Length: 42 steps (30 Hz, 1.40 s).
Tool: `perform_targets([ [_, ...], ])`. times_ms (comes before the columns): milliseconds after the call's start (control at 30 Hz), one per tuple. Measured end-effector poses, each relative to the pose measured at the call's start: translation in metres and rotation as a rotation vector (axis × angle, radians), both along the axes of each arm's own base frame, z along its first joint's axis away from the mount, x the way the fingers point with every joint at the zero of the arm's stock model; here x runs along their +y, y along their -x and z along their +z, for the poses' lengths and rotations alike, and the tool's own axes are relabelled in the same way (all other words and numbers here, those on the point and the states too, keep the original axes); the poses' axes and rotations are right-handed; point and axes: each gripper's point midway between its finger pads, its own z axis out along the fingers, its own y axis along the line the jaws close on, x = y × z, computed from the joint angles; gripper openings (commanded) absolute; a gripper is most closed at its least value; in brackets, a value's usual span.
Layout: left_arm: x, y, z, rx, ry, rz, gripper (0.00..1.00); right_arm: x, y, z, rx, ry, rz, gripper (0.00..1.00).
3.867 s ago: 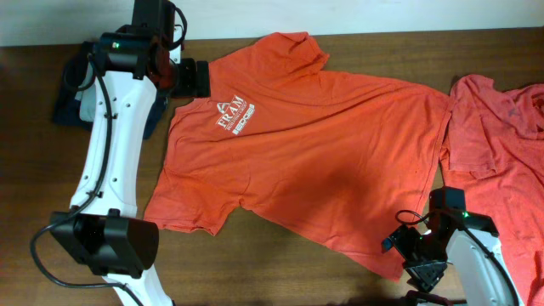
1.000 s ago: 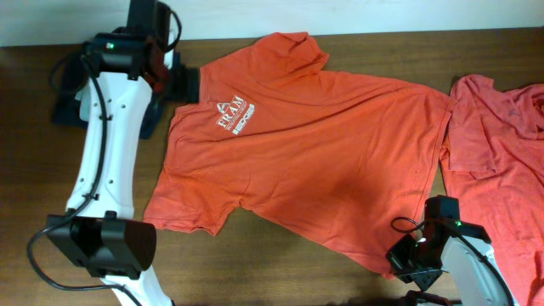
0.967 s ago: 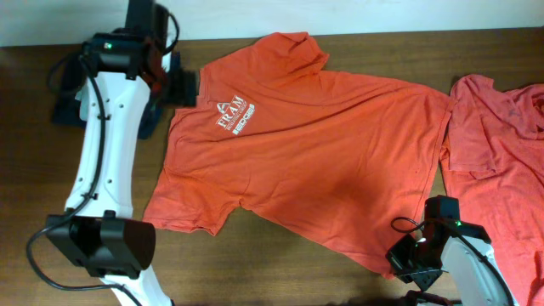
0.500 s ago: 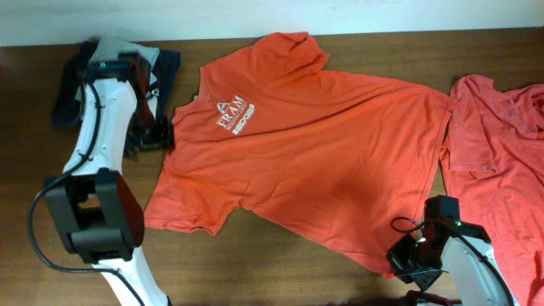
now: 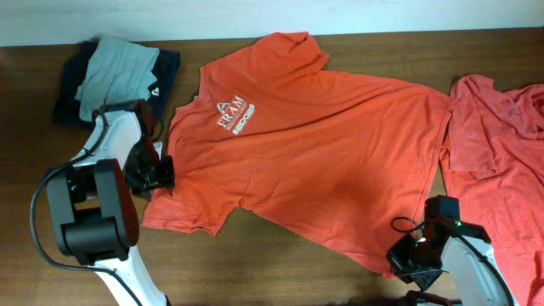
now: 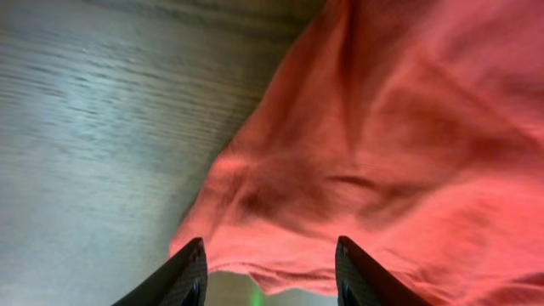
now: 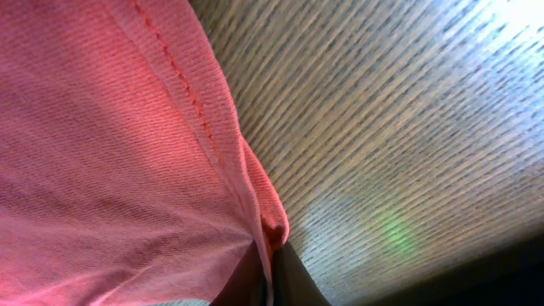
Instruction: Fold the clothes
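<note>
An orange-red T-shirt (image 5: 323, 153) lies spread on the wooden table, its white chest logo (image 5: 234, 115) facing up. My left gripper (image 5: 161, 174) sits at the shirt's left sleeve. In the left wrist view its fingers (image 6: 189, 276) stand apart, open, with the sleeve's hem edge (image 6: 280, 268) lying between them. My right gripper (image 5: 406, 259) is at the shirt's near right hem corner. The right wrist view shows the right gripper (image 7: 270, 272) shut on a pinched fold of that hem (image 7: 268, 217).
A second orange-red T-shirt (image 5: 501, 144) lies crumpled at the right edge. A pile of dark and grey clothes (image 5: 110, 72) sits at the far left. Bare wood (image 5: 280, 263) shows along the near side.
My left arm has swung from the shirt's far shoulder down to the left sleeve, and its jaws have narrowed. The right gripper has stayed on the hem corner.
</note>
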Motion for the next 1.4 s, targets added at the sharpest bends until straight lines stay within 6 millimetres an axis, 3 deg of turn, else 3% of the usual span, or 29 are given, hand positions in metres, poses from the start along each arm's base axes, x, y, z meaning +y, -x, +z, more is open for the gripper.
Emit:
perform_targets([
  [167,0.0,0.007,-0.01,0.009,-0.004,0.005,0.57,0.0,0.0,0.0,0.0,0.0,0.0,0.07],
  [367,0.001,0.012,-0.017,0.016,-0.007,0.008,0.57,0.0,0.0,0.0,-0.001,0.0,0.003,0.07],
  [400,0.001,0.012,-0.017,0.015,-0.005,0.01,0.5,0.0,0.0,0.0,0.0,0.0,0.004,0.07],
  [467,0.001,0.013,-0.017,0.012,0.002,0.024,0.17,0.0,0.0,0.0,-0.001,0.0,0.006,0.07],
  [567,0.001,0.015,-0.018,0.017,0.011,0.031,0.01,0.0,0.0,0.0,-0.002,-0.001,0.01,0.04],
  [967,0.004,0.017,-0.017,0.026,0.019,0.047,0.01,0.001,0.0,0.0,-0.005,-0.005,0.023,0.04],
  [1100,0.005,0.022,-0.008,0.057,0.021,0.051,0.01,0.003,-0.003,0.005,-0.014,-0.022,0.047,0.04],
  [1300,0.009,-0.01,0.014,-0.03,0.011,0.052,0.01,-0.003,-0.025,0.028,-0.072,-0.013,0.087,0.04],
  [1400,0.01,-0.016,0.02,-0.042,0.01,0.053,0.01,-0.005,-0.034,0.038,-0.097,-0.008,0.093,0.04],
])
